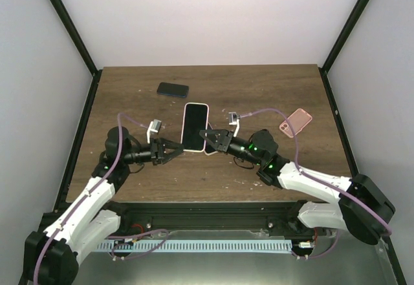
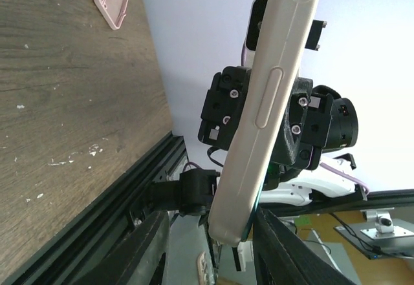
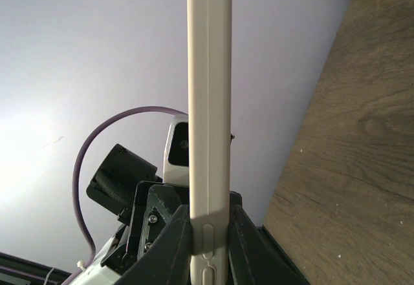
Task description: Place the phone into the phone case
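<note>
- The left gripper point(image 2: 213, 251) is the nearest thing. Its fingers stand apart on either side of the near-left corner of the cream case point(image 2: 265, 104), with a gap showing on at least one side, so it has no hold on anything.
- The right gripper point(image 3: 208, 236) is just beyond and across from it. It is clamped on the case's right long edge, with one finger on the face and one on the back.
- The phone point(image 1: 194, 128) sits in that case, held up off the table point(image 1: 272, 91) between the two arms. Its screen faces the top camera and its long axis runs away from the bases.
- A thin teal line shows along the case's lip at the near corner. This probably means the phone is not fully seated there, and that corner lies inside the left gripper's reach, not the right's.
- Farther out, a pink case point(image 1: 295, 120) lies well to the right — and a dark phone point(image 1: 173, 90) lies flat near the far edge.
</note>
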